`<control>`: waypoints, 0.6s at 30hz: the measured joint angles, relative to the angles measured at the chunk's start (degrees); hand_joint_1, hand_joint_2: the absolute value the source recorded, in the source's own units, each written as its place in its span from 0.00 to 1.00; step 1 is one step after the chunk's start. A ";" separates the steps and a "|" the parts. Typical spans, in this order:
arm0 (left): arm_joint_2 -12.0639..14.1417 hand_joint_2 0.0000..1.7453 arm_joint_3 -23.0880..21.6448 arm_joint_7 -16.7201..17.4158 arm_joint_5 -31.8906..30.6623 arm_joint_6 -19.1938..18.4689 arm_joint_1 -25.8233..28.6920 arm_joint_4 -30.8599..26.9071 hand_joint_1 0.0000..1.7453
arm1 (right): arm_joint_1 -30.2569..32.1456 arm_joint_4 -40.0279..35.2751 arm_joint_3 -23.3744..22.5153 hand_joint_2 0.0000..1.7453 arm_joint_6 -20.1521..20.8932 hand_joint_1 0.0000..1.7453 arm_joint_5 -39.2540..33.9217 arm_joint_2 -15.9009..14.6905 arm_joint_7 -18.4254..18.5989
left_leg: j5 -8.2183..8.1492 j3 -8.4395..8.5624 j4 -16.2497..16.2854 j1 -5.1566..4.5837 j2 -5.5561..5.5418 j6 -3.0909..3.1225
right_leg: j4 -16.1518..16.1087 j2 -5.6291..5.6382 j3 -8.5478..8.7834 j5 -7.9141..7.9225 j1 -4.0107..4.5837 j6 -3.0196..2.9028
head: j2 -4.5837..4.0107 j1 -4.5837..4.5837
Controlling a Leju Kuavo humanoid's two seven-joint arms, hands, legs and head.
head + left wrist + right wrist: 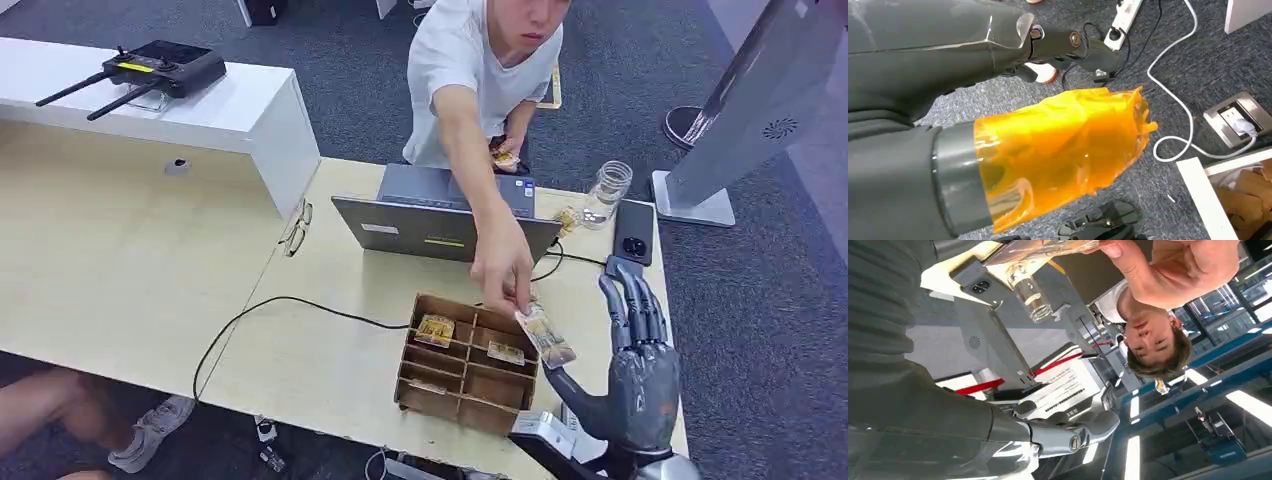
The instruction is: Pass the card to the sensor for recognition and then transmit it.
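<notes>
On the far left a white counter [200, 110] carries a black remote [165, 65] with two antennas, well away from the work. On the table [320, 350] a black cable [260, 305] runs toward a grey laptop [440, 225], its back to the robot. In front of it sits a brown tray [470, 385] divided into compartments, with small cards in a few of them, probably the stock for this task. A person [480, 60] reaches over the laptop, their hand [503, 265] holding a card [545, 335] just above the tray's right edge, apparently offering it. The right hand [625, 350] stands upright beside it, fingers [630, 300] straight and close together, thumb stretched toward the card; whether it touches is hard to tell. Nothing looks gripped yet. Behind are a glass jar [605, 192], a phone [634, 230] and a white stand [760, 110] — possibly the sensor, but unclear.

The left hand [1013, 65] hangs over the floor, an orange film covering part of it; its fingers lie extended, seemingly holding nothing.
</notes>
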 joint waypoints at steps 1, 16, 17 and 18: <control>0.00 0.00 0.00 0.00 0.00 0.00 0.00 0.00 0.00 | 0.00 0.09 0.00 1.00 0.04 0.54 -0.09 0.07 0.00 | 0.00 0.00 0.00 0.00 0.00 0.00 | 0.00 0.00 0.00 0.00 0.00 0.00 | 0.00 0.00; 0.00 0.00 0.00 0.02 0.02 0.00 0.01 0.00 0.00 | -0.07 0.66 0.00 1.00 1.03 0.93 -1.77 0.55 -0.37 | 0.00 0.00 0.00 0.00 0.00 0.00 | 0.00 0.00 0.00 0.00 0.00 0.00 | 0.00 0.00; 0.00 0.00 0.00 0.02 0.00 0.00 0.01 0.00 0.00 | -0.09 0.66 0.00 1.00 1.03 0.94 -1.79 0.57 -0.39 | 0.00 0.00 0.00 0.00 -0.01 0.00 | 0.00 0.00 0.00 0.00 0.00 0.00 | 0.00 0.00; 0.00 0.00 0.00 0.02 0.02 0.00 0.01 0.00 0.00 | -0.12 0.68 0.00 1.00 1.05 0.94 -1.86 0.57 -0.39 | 0.00 0.00 0.00 0.00 -0.01 0.00 | 0.00 0.00 0.00 0.00 0.00 0.00 | 0.00 0.00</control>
